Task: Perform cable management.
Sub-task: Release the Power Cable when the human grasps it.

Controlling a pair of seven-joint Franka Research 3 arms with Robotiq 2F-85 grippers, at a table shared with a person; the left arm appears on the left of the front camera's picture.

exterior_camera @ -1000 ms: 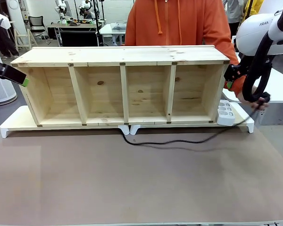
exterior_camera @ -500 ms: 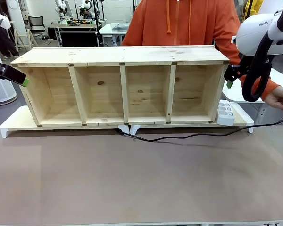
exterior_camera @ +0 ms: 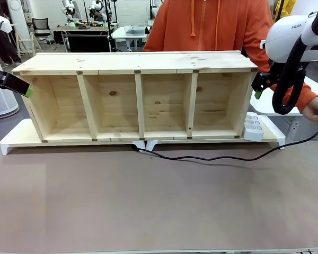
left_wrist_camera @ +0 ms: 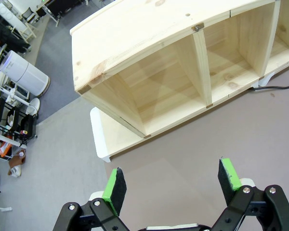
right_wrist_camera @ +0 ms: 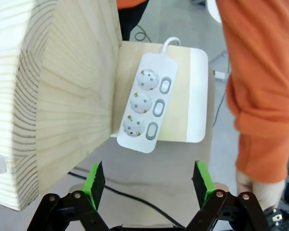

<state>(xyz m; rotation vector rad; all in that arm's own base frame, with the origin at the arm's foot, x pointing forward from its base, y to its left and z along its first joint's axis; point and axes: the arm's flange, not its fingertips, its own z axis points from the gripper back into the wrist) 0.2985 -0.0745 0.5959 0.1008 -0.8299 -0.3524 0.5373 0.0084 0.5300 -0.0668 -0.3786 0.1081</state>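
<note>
Right now the cable [exterior_camera: 222, 157] lies on the table [exterior_camera: 148, 206] just in front of the shelf [exterior_camera: 138, 95]. It starts under the shelf's front edge near the middle, runs along that edge toward the table's right edge, then lifts off to the person's hand [exterior_camera: 316, 109] past the right end. Long axis: parallel to the shelf front, left to right.

The strip [right_wrist_camera: 147, 106] sits on the white base [right_wrist_camera: 195, 96] touching the shelf's right end, all three sockets empty.

Right gripper [right_wrist_camera: 148, 185]: wide open, holding nothing, hovering beside the shelf's right end and above the strip. The cable crosses the table below and just ahead of its fingers [right_wrist_camera: 95, 182], slantwise to the gap between them.

Left gripper [left_wrist_camera: 172, 185]: also wide open and empty, above the table off the shelf's left end. The cable's near end is only a short black stub at the far side of that view, well apart.

My read: the right arm is clearly nearer. It'd need to drop and rotate so the fingers straddle the cable.
</note>
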